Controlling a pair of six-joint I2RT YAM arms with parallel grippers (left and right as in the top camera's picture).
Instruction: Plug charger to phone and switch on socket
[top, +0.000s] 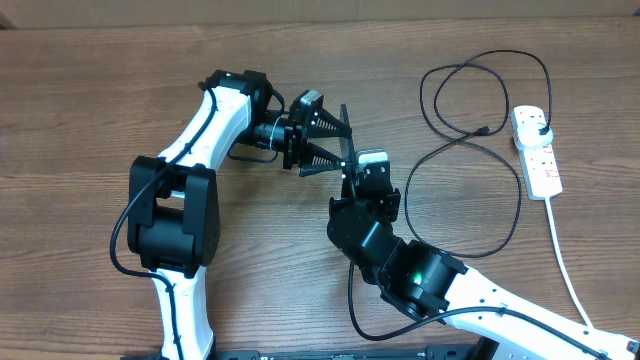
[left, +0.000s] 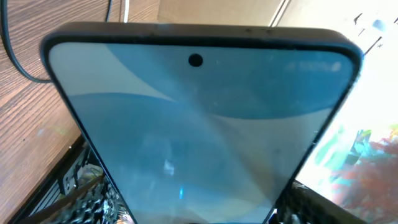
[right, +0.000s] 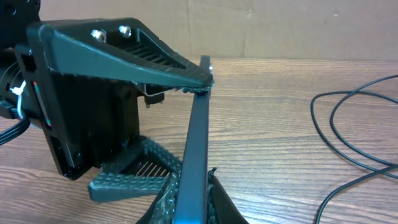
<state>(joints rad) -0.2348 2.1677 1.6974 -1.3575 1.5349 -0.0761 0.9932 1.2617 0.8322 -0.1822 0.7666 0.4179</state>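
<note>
**Left gripper** (top: 343, 143): jaws wide apart, astride the phone (left: 199, 137). The upper fingertip (right: 202, 79) touches the phone's top edge; whether the lower finger presses on it cannot be told.

**Right gripper** (top: 358, 172): jaws closed narrowly on the phone's lower edge.

**Phone:** mid-table (top: 100, 80), on edge, between both grippers. Its screen is lit blue, and the marks on it are too blurred to read.

**Charger** (top: 521, 195): looped loose at the right, well apart from the phone, with its plug on the socket (top: 537, 155). The socket's red markings are too small to read.

left fingers (right: 143, 53) spread wide, right fingers (right: 163, 206) pinched together
</note>
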